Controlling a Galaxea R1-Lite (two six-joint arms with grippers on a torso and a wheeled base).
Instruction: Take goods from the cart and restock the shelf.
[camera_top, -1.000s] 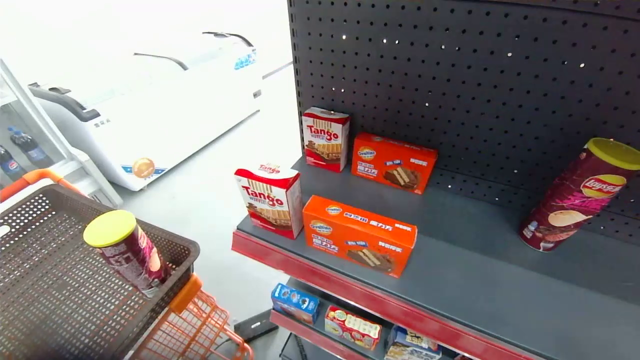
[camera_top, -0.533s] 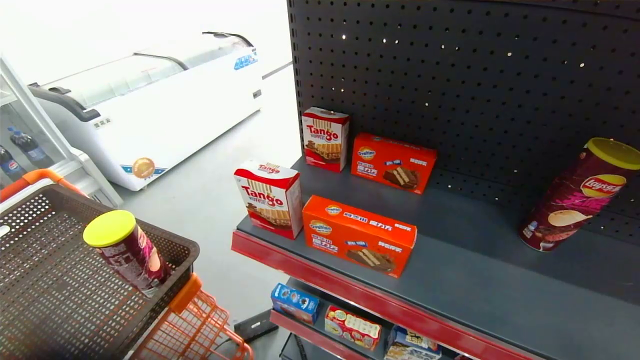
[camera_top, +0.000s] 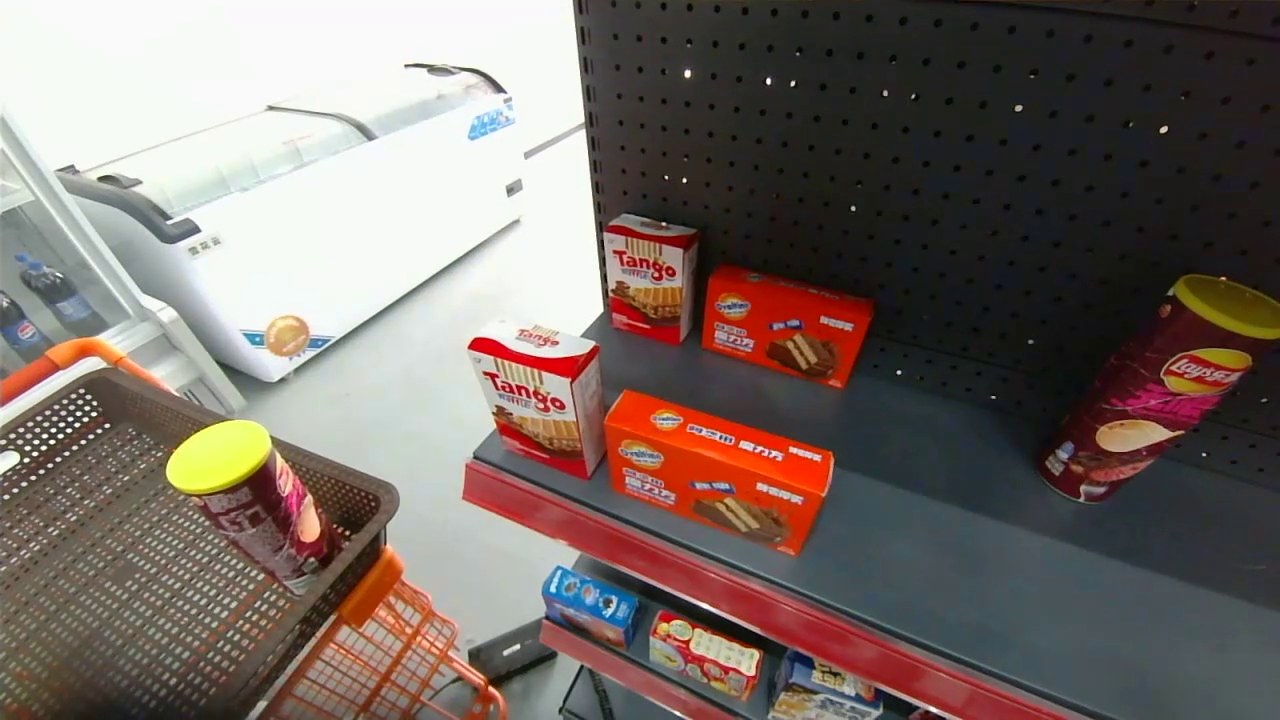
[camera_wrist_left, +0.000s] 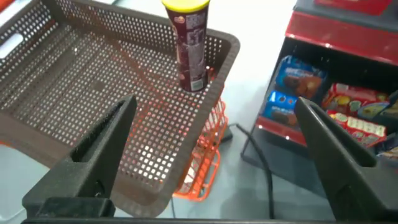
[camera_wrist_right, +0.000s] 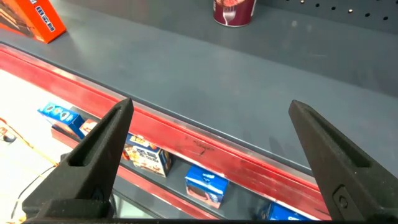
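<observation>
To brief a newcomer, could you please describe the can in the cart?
Find the brown perforated basket on the orange cart, left of the shelf. In its corner nearest the shelf stands a tall maroon can with a yellow-green lid. Its only lookalike stands on the shelf, not in the basket.

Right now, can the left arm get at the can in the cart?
Probably yes: the left gripper is open, the can stands upright at the cart corner, and nothing lies between them.
</observation>
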